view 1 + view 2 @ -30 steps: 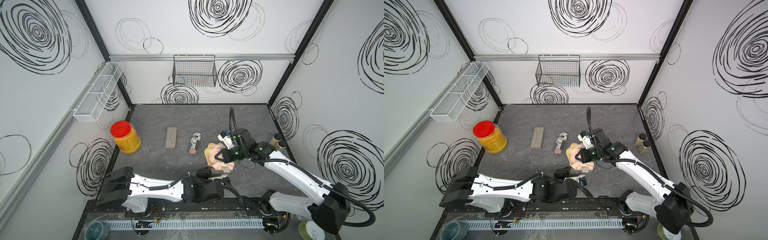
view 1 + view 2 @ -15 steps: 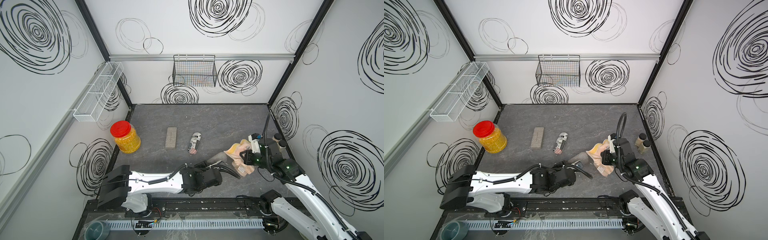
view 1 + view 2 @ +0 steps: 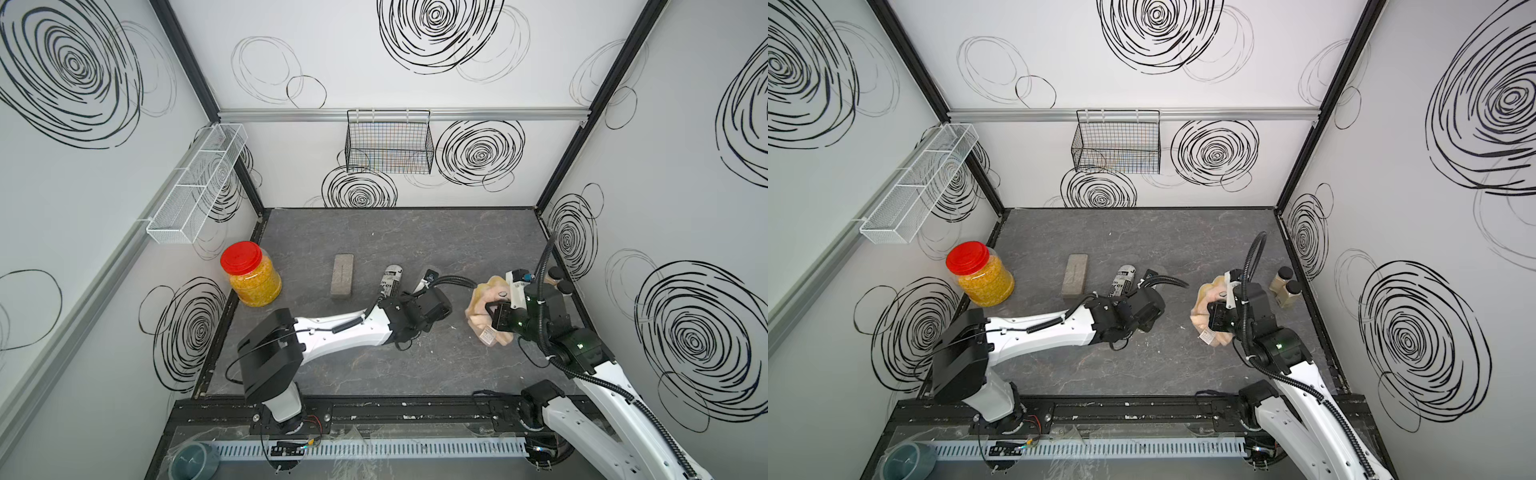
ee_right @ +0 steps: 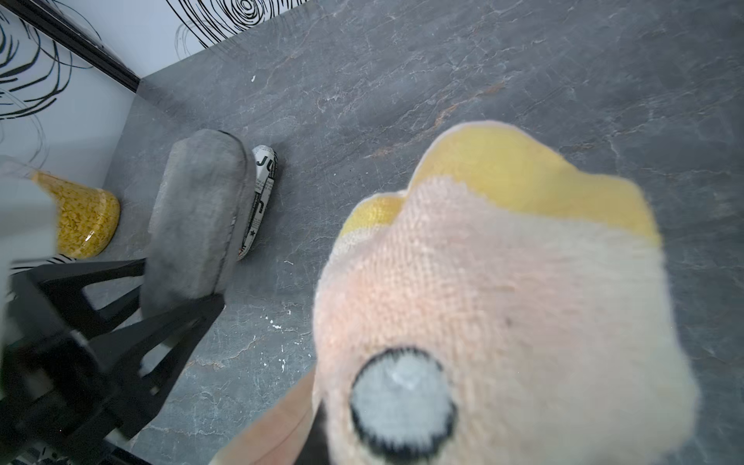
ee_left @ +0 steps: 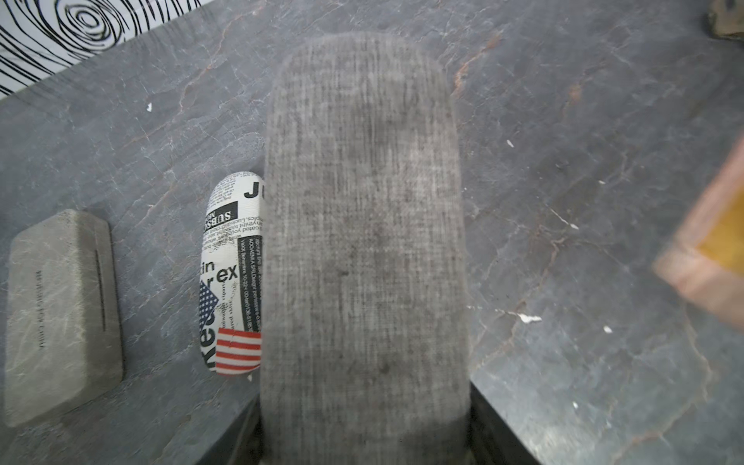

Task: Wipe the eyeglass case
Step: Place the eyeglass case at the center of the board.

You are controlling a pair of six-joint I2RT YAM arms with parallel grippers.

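Slate-grey, stone-veined tabletop [image 3: 415, 374] fills the floor of the booth, and both arms reach out over its middle. From where I stand, the left gripper [image 4: 181, 284] is clamped on the near end of a long, round-ended eyeglass case covered in grey woven fabric [image 5: 362, 241], with a black finger on each long side. It seems to carry the case clear of the table, just beside a newspaper-print oval case [image 3: 390, 282] that lies flat, and the two run side by side. The grey case's long axis runs away from the robot's base, and its free rounded end points towards the back wall. The right gripper [image 3: 495, 318] is closed into a bunched peach-and-yellow terry cloth [image 3: 484, 293], which hides the fingers from me. What matters next, to my eye, is that the case lies to the robot's left of the cloth, apart from it, with bare table between. The wiping is over, I'd say; the left arm has to set the case down and let go, then the right gripper has to release the cloth.
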